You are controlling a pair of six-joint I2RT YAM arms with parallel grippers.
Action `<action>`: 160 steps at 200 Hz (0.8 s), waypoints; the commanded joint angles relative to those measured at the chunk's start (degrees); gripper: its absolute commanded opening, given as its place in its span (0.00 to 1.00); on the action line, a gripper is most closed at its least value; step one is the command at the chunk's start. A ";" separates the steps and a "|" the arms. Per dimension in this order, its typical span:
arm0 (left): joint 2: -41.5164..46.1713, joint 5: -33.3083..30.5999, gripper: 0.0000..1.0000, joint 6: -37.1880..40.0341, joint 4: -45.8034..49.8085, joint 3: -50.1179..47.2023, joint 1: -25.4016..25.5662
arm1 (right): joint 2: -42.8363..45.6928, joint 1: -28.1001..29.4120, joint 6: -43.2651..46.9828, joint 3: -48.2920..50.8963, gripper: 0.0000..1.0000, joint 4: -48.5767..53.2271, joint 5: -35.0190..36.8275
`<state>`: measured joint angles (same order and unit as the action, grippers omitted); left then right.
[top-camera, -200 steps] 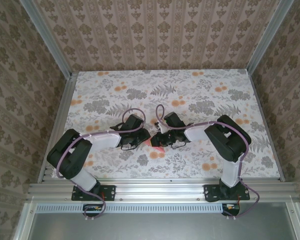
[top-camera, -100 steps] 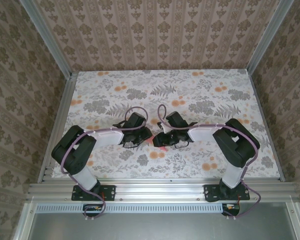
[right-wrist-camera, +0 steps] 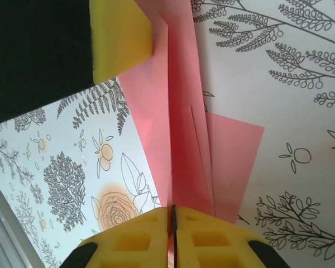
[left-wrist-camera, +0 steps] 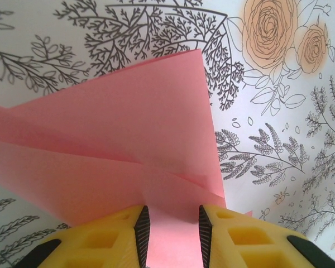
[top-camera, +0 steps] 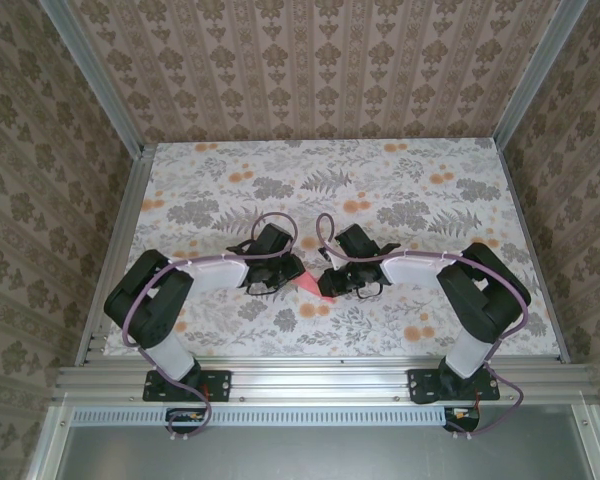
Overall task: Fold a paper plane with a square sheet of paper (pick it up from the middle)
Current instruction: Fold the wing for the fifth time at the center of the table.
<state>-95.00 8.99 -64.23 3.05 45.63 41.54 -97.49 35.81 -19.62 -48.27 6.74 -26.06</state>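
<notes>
The square sheet of paper [top-camera: 310,287] is salmon pink and folded into several layers, lying on the flowered table between the two arms. In the left wrist view the paper [left-wrist-camera: 128,139] spreads out as a pointed shape, and my left gripper [left-wrist-camera: 173,215] stands over it with its jaws apart, pink paper showing in the gap. One left finger [right-wrist-camera: 120,39] rests on the paper's far end in the right wrist view. My right gripper [right-wrist-camera: 172,209] is shut on the paper [right-wrist-camera: 184,139], a raised crease running into the seam between its yellow fingers.
The flowered tablecloth [top-camera: 400,180] stretches to patterned walls at the back and sides, with metal rails [top-camera: 320,378] along the near edge. The left arm [top-camera: 150,305] and right arm [top-camera: 480,300] reach inward, their grippers nearly touching at mid-table.
The right gripper opened briefly, then closed on the paper's crease. The right arm moved slightly outward, and more of the pink paper now shows between the grippers.
</notes>
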 commanded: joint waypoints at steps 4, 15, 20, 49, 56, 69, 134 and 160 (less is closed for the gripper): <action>-1.95 0.00 0.32 2.04 3.89 1.07 -0.23 | 0.30 -0.39 0.72 0.59 0.04 2.24 0.91; -1.99 0.06 0.32 2.13 4.04 1.16 -0.23 | -0.21 -0.57 0.61 0.68 0.03 2.01 -0.14; -2.03 0.05 0.32 2.31 4.21 1.27 -0.23 | -0.52 -0.65 0.55 0.72 0.02 1.97 -0.72; -2.38 0.09 0.32 2.70 4.92 1.58 -0.30 | -1.99 -1.26 0.38 0.73 0.03 2.23 -1.43; -2.46 0.20 0.32 2.66 4.95 1.74 -0.23 | -1.92 -1.36 0.37 0.59 0.06 2.59 -1.80; -2.56 0.27 0.32 2.97 5.36 1.98 -0.30 | -0.83 -1.36 0.11 0.50 0.11 2.78 -1.86; -2.73 0.44 0.31 3.86 6.50 2.72 -0.25 | 6.42 -0.71 4.49 2.23 0.40 2.79 4.59; -2.82 0.75 0.30 3.90 6.44 2.78 -0.23 | 7.38 1.85 9.32 2.66 0.43 2.26 8.78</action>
<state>-96.33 9.43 -61.69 6.07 48.01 41.54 -91.59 35.40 -16.05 -46.76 8.40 -22.65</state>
